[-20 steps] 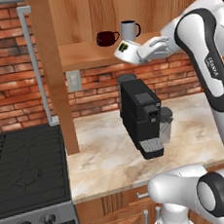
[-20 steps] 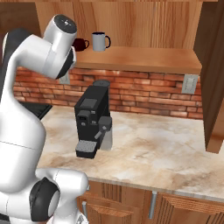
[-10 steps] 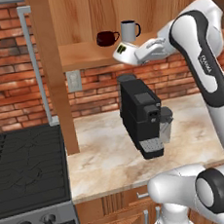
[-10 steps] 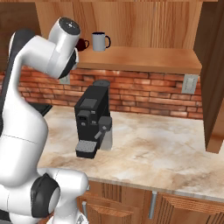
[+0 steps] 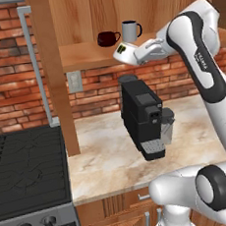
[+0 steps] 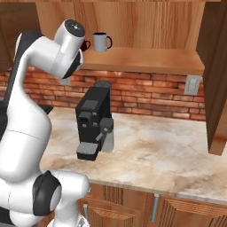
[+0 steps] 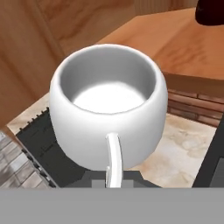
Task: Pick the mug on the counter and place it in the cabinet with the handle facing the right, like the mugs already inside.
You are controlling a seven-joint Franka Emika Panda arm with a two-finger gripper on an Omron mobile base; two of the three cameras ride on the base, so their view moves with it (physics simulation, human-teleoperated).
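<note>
While the claw [image 5: 131,54] is clamped tight on the handle [image 7: 113,159] of the mug [image 5: 124,52], you are carrying that mug in the air just in front of the cabinet [image 5: 86,53] shelf edge, well above the bench [image 5: 115,159] and the black coffee machine [image 5: 142,117] standing on it. In the hand view the white loop runs straight down from the mug [image 7: 108,105] wall into the claw, so the whole load hangs from that thin loop.

The dark red mug [image 5: 108,38] and the taller white mug [image 5: 131,30] sit on the shelf just behind and beside your load, so pushing straight in could knock either one.

The mug's base looks about level with the plank's front edge; too low an approach would likely catch the plank and twist the mug in the grip.

Since you hold the handle, its final direction follows the wrist. If you release without turning it away from the right, it will match the pair.

A slip here would drop the mug onto the coffee machine.
</note>
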